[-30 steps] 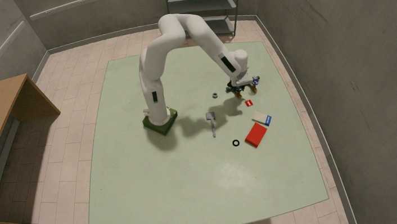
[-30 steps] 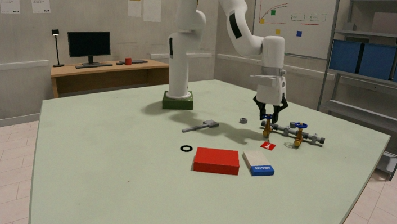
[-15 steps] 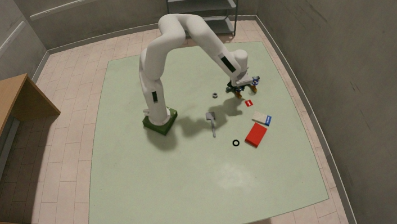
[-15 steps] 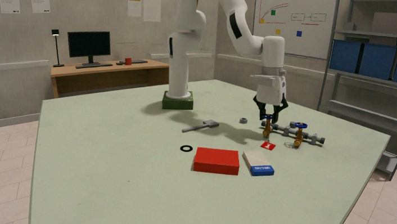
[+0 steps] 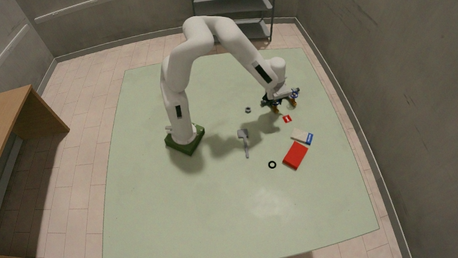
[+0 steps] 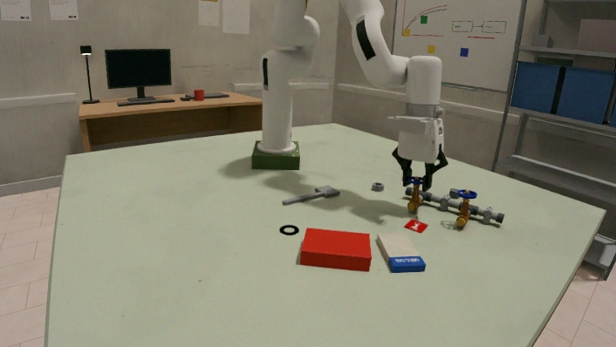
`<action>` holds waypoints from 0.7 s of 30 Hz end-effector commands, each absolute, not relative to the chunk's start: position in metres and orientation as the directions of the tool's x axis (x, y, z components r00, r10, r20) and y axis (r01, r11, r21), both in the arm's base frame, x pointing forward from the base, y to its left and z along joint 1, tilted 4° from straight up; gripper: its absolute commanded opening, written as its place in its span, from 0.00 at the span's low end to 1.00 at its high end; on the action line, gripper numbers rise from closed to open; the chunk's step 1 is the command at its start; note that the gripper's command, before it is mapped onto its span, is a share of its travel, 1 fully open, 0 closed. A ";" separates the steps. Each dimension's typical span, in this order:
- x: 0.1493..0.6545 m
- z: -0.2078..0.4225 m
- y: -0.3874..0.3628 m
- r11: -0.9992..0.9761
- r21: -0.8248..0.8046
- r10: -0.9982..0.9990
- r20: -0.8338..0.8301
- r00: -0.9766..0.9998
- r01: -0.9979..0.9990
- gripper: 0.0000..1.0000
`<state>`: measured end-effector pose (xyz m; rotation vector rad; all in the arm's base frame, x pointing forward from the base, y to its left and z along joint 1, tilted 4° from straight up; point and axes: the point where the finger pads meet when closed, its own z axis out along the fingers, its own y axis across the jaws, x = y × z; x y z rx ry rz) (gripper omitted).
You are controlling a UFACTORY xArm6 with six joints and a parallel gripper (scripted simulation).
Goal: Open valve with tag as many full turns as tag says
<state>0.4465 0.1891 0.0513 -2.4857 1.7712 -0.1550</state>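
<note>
A grey pipe [image 6: 454, 202] with two brass valves lies at the right of the green mat. Each valve has a blue handwheel. The left valve [image 6: 414, 196] has a red tag [image 6: 415, 226] lying in front of it on the mat; the tag also shows in the top view [image 5: 287, 118]. The right valve [image 6: 465, 205] stands apart with its handwheel free. My gripper [image 6: 417, 180] points straight down and is shut on the left valve's blue handwheel. In the top view the gripper [image 5: 276, 101] hides most of that valve.
A grey nut [image 6: 378, 187] lies left of the pipe. A grey scraper [image 6: 311, 195], a black ring [image 6: 289, 226], a red box [image 6: 336, 248] and a white-and-blue box [image 6: 400, 252] lie nearer the front. The arm's green base [image 6: 276, 155] stands behind.
</note>
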 end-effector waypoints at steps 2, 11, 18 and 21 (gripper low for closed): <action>0.448 0.053 0.190 -0.406 -0.130 -0.914 0.042 0.404 -0.905 0.00; 0.448 0.053 0.190 -0.680 -0.109 -0.734 0.082 0.675 -0.726 0.00; 0.448 0.053 0.190 -0.848 -0.084 -0.529 0.108 0.842 -0.523 0.00; 0.448 0.053 0.190 -0.916 -0.066 -0.402 0.122 0.908 -0.396 0.00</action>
